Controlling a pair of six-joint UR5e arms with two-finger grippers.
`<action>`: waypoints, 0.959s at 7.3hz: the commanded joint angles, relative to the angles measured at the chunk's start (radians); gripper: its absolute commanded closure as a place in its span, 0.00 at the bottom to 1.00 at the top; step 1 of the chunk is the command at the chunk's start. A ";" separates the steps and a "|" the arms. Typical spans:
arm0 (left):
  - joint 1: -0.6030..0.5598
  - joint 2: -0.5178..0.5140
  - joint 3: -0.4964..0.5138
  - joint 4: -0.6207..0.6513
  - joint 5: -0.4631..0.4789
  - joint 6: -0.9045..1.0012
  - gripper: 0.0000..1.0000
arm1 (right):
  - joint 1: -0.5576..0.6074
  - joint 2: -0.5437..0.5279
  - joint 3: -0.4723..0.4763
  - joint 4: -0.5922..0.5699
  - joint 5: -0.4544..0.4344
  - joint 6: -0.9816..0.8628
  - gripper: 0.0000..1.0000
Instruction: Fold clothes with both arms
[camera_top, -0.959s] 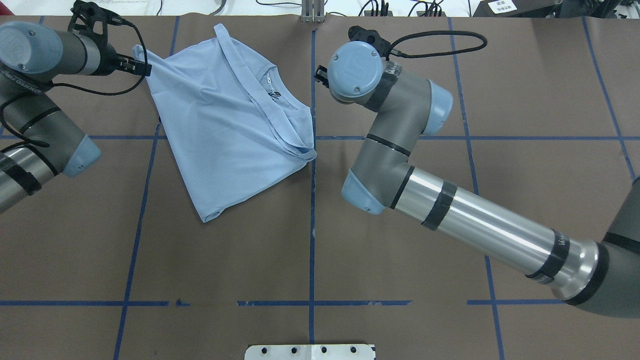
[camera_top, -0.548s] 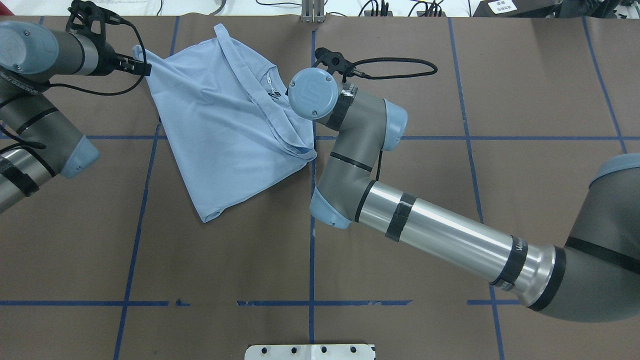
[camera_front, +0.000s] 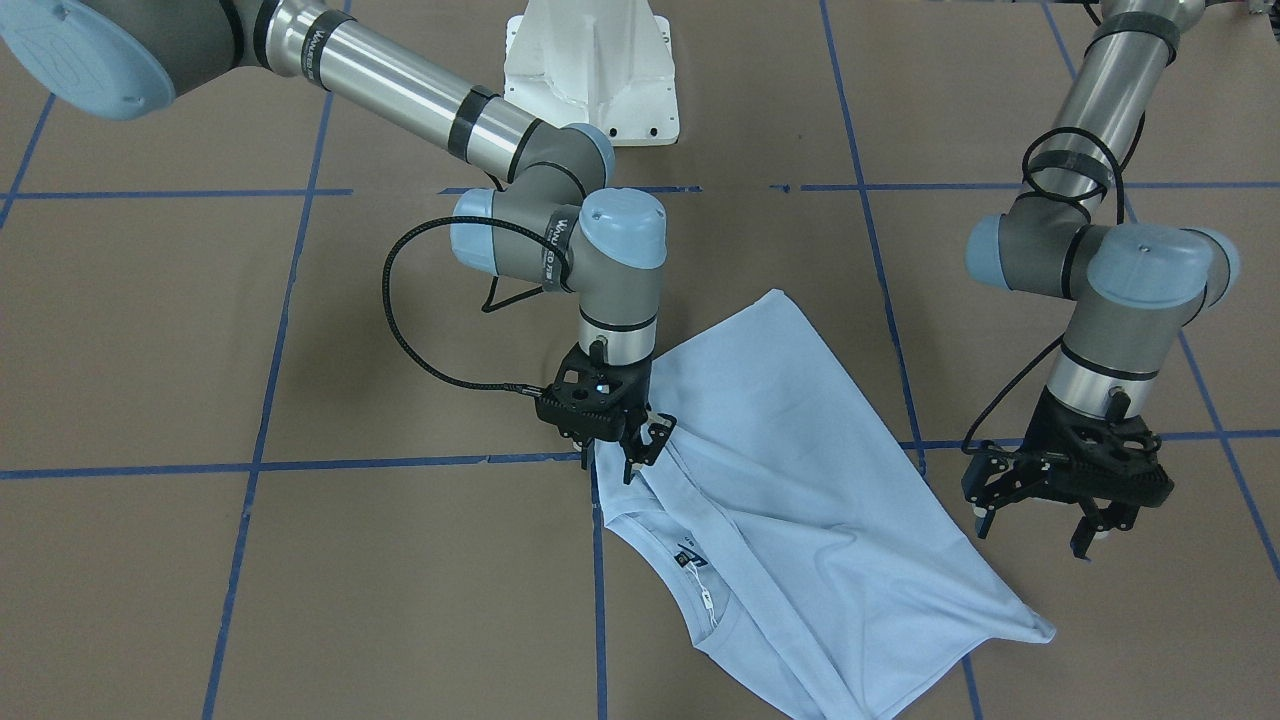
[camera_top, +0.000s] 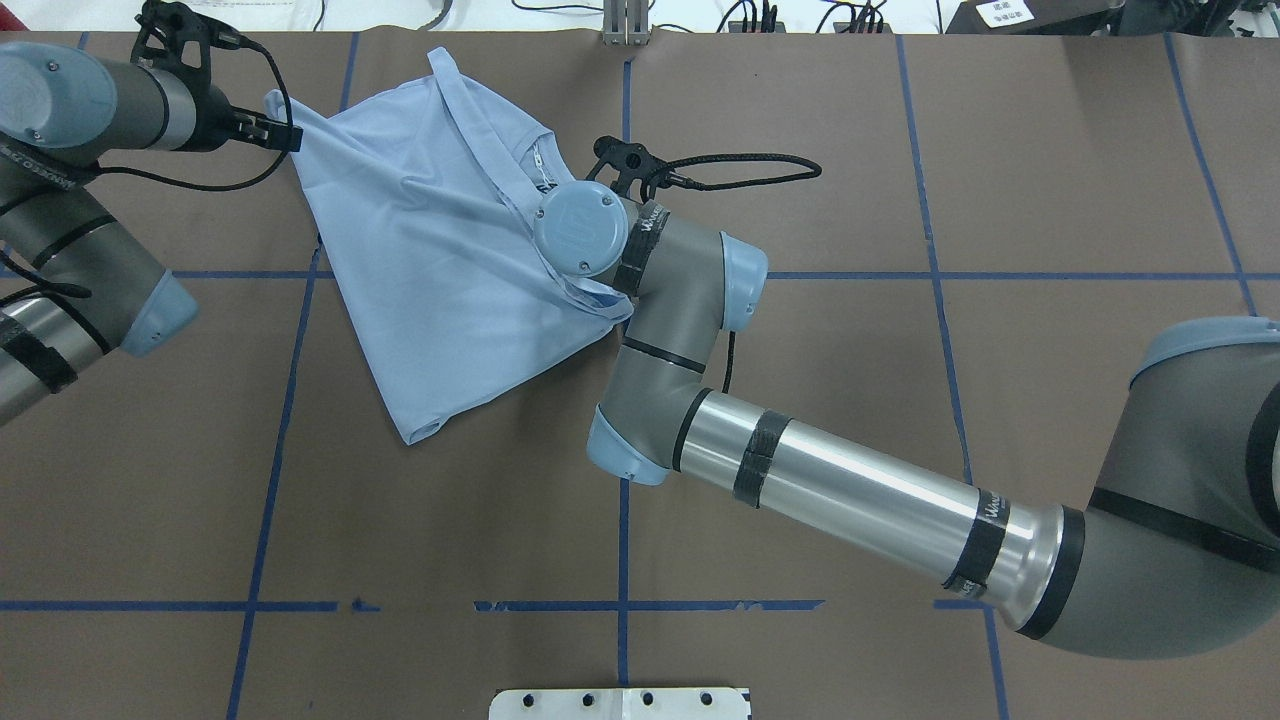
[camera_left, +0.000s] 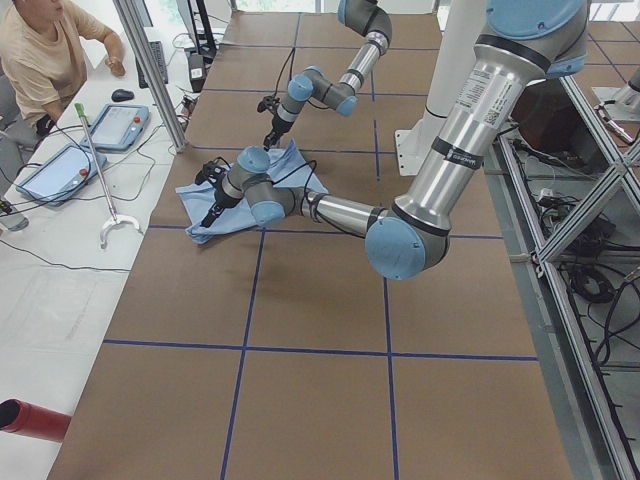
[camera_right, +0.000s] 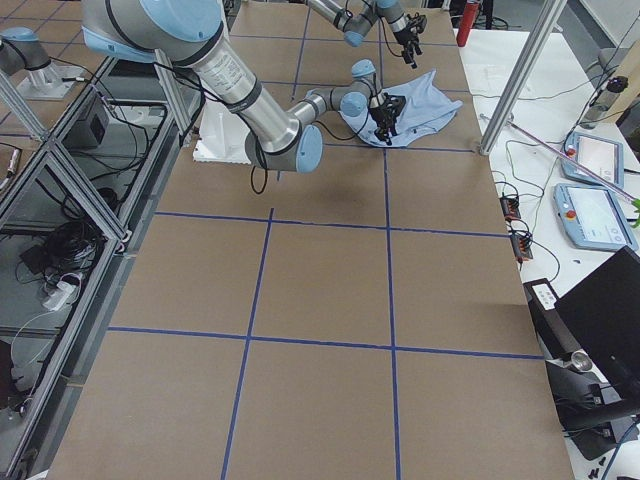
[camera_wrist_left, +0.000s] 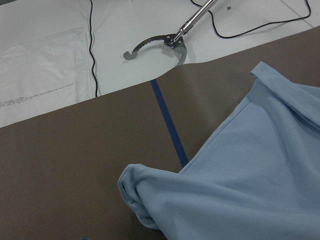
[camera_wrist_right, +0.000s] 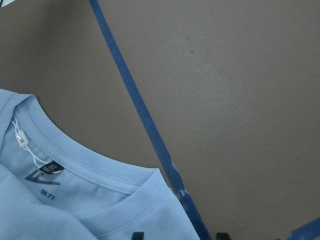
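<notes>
The light blue T-shirt (camera_top: 430, 260) lies folded and skewed on the brown table, its collar and dark neck label (camera_front: 690, 555) facing up. My right gripper (camera_front: 645, 450) points down at the shirt's (camera_front: 800, 480) edge beside the collar. Its fingers stand slightly apart, so it is open, with cloth at the tips. In the overhead view the right wrist cap (camera_top: 580, 228) hides this gripper. My left gripper (camera_front: 1035, 530) hangs open and empty well above the table, beside the shirt's far corner (camera_wrist_left: 135, 195). The right wrist view shows the collar (camera_wrist_right: 75, 165) and the label (camera_wrist_right: 45, 172).
Blue tape lines (camera_top: 625, 420) grid the table. The white pedestal base (camera_front: 590, 60) stands behind the arms. A hooked metal tool (camera_wrist_left: 165, 42) lies on the white surface past the table's far edge. A seated person (camera_left: 50, 50) and tablets (camera_left: 60, 170) are at that side.
My right arm has swung left and its wrist now sits over the shirt's collar side. The left arm and the shirt have not moved.
</notes>
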 joint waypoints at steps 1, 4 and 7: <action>0.000 0.000 0.000 0.000 0.000 0.000 0.00 | -0.008 -0.002 -0.008 -0.002 -0.003 -0.011 0.43; 0.000 0.005 0.000 0.000 0.000 0.000 0.00 | -0.012 -0.002 -0.012 -0.002 -0.009 -0.016 0.49; 0.000 0.005 0.000 0.000 0.000 0.000 0.00 | -0.018 -0.005 -0.012 -0.005 -0.009 -0.019 0.57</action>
